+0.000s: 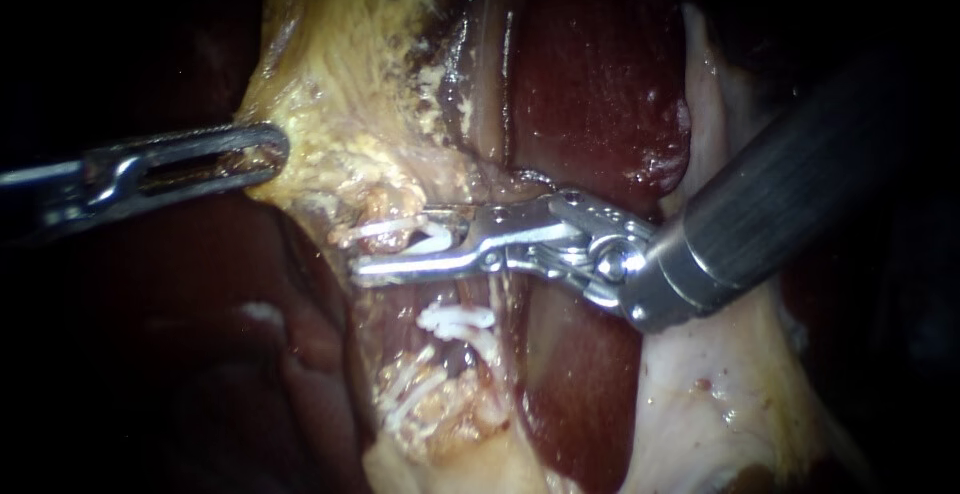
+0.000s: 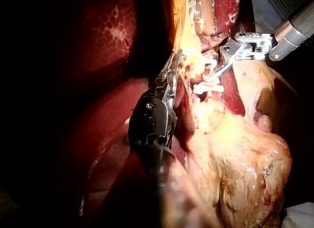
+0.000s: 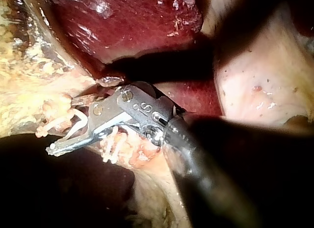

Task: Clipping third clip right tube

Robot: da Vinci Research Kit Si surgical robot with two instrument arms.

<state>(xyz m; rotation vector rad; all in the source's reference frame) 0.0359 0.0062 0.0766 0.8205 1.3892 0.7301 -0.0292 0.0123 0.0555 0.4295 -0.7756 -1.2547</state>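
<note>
Our right instrument [image 1: 395, 249] has its end effector spread, both jaws holding a white clip [image 1: 385, 228] at the tissue strands beside the liver [image 1: 600, 84]. Another clip [image 1: 455, 320] sits just below. Our left instrument [image 1: 270, 149] has its end effector clamped on yellow tissue [image 1: 330, 104].

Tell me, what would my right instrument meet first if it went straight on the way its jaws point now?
Most likely the pale yellowish tissue at the tips of the right instrument, whose slender metal jaws hold a white plastic clip. Beyond lies dark red liver; depth is unclear.
</note>
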